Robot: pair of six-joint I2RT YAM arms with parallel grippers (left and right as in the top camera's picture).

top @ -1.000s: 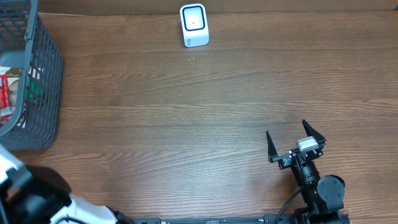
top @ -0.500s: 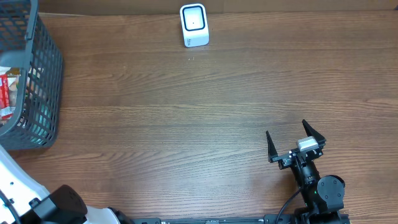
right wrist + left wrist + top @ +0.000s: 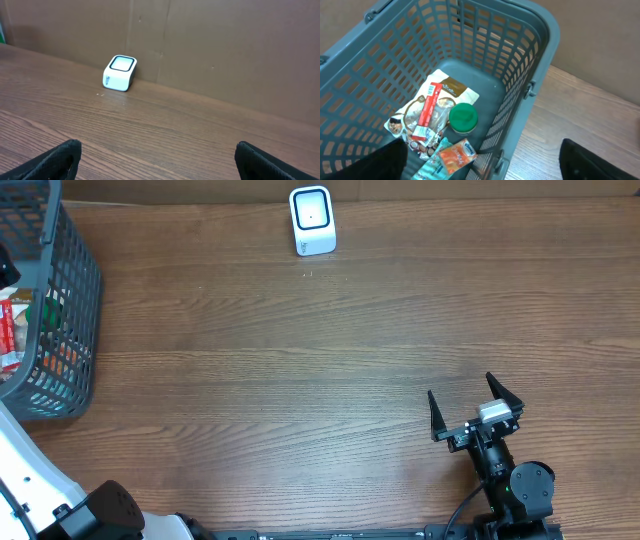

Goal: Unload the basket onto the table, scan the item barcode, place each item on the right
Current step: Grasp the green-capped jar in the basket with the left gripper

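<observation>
left tool (image 3: 483,146): spread wide, empty, hovering above the basket (image 3: 540,35).
right tool (image 3: 459,385): released, empty, low over the tabletop (image 3: 300,360).
items: green-lidded tub (image 3: 463,117), snack packet (image 3: 427,112) and orange sachet (image 3: 454,155) heaped together on the basket floor.
scanner (image 3: 311,220): far edge, well apart from the basket.
risk: overlapping packets may get pinched two at once; the mesh wall may snag a finger.
</observation>
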